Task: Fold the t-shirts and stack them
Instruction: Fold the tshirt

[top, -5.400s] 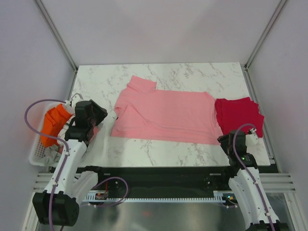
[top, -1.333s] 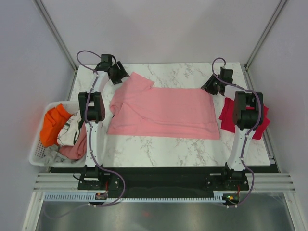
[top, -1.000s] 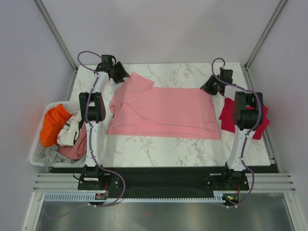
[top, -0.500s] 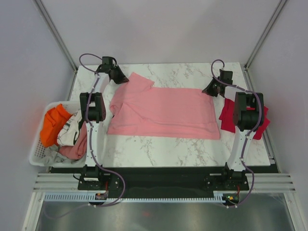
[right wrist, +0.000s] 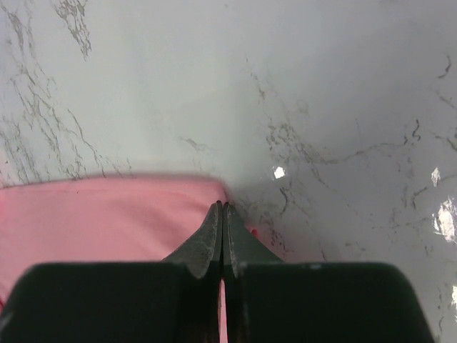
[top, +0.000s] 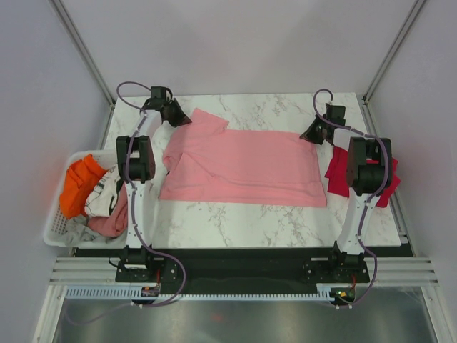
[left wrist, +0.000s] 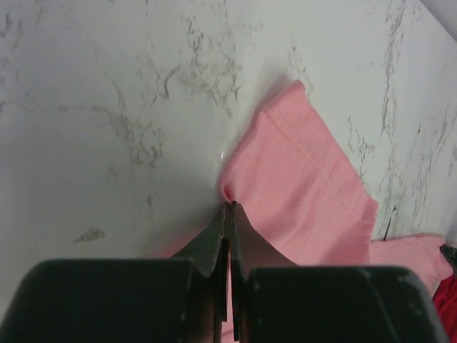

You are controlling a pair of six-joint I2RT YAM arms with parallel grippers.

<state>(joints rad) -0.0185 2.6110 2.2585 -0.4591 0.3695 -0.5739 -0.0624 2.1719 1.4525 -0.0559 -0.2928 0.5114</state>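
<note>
A light pink t-shirt (top: 243,164) lies spread flat across the middle of the marble table (top: 285,107). My left gripper (top: 186,119) is at its far left sleeve. In the left wrist view the jaws (left wrist: 228,206) are shut, pinching a fold of the pink cloth (left wrist: 300,179). My right gripper (top: 306,136) is at the shirt's far right corner. There its jaws (right wrist: 223,206) are shut on the pink edge (right wrist: 107,214). A crimson red t-shirt (top: 386,187) lies folded at the right, partly hidden behind the right arm.
A white basket (top: 53,227) off the table's left edge holds an orange garment (top: 78,182) and other clothes. Metal frame posts stand at the far corners. Both arms reach along the table's sides to its far part.
Both grippers, open a second ago at the shirt's far corners, have shut on the pink cloth. The arms have barely shifted, and the shirt lies as before.
</note>
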